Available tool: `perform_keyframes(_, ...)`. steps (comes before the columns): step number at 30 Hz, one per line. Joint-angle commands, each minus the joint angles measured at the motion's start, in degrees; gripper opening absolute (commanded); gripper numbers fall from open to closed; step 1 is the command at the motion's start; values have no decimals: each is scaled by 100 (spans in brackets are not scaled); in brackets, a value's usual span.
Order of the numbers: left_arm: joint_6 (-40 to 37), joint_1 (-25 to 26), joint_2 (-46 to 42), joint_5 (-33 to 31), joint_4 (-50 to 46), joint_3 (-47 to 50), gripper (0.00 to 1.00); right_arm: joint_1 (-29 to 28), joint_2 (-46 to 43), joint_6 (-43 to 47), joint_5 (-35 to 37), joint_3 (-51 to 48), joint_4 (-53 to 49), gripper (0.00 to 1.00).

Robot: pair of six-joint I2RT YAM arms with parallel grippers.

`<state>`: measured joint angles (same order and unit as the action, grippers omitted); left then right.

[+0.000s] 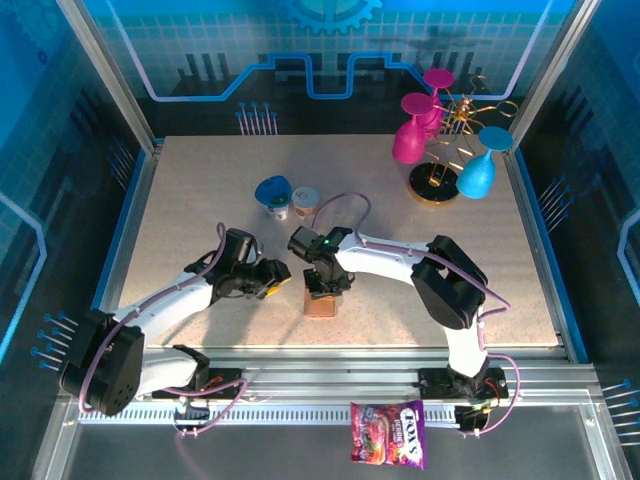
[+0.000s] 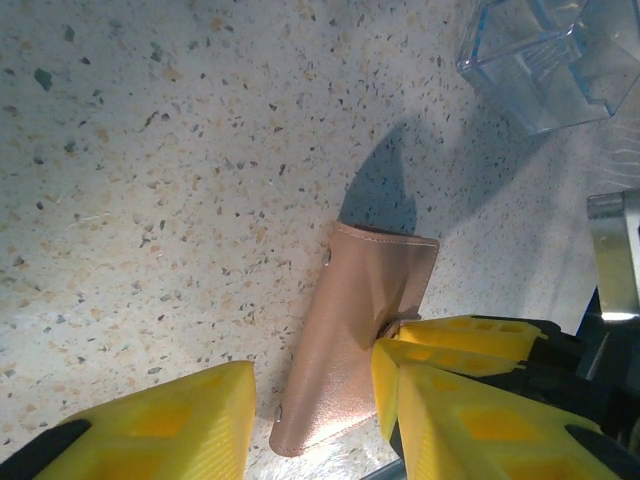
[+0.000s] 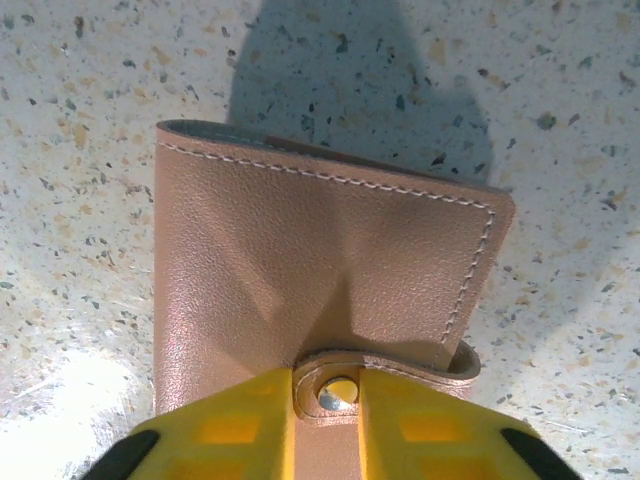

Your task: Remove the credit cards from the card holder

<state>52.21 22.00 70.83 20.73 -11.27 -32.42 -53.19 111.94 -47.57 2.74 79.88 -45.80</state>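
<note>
The card holder (image 3: 320, 280) is tan-brown grained leather with a line of pale stitching along its edges, a silver snap on its strap and a greyish sliver of lining, while the tabletop (image 1: 200, 200) is pale beige flecked with grey, brown and dark specks. The left gripper (image 2: 315, 385) and right gripper (image 3: 327, 425) have bright yellow fingers with black behind them. The plastic piece (image 2: 540, 60) is clear with a blue tint, the goblets (image 1: 412, 135) are magenta and teal on a gold-and-black stand (image 1: 433, 185), the candy bag (image 1: 387, 435) is purple and red, and the backdrop (image 1: 200, 40) is blue with a fine grid.
</note>
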Motion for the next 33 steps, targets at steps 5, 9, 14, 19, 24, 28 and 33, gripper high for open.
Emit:
perform_keyframes(5, 331, 338, 354, 330, 514, -123, 35, 43, -126, -39, -15, -236, 250, 13)
perform_keyframes(9, 502, 576, 666, 439, 811, -197, 26, 158, -346, -126, -300, -562, 710, 11)
perform_keyframes(14, 685, 835, 1078, 462, 1135, -259, 17, 278, -609, -208, -501, -931, 1151, 8)
perform_keyframes(19, 764, 908, 1468, 559, 1353, -273, 12, 343, -784, -252, -608, -1122, 1355, 7)
perform_keyframes(24, 701, 920, 1577, 496, 1233, -306, 12, 387, -1008, -283, -538, -1227, 1327, 8)
perform_keyframes(28, 503, 920, 1569, 323, 916, -402, 13, 428, -1168, -314, -398, -1298, 1151, 12)
perform_keyframes(33, 405, 906, 1642, 291, 783, -462, 14, 485, -1280, -285, -252, -1352, 914, 19)
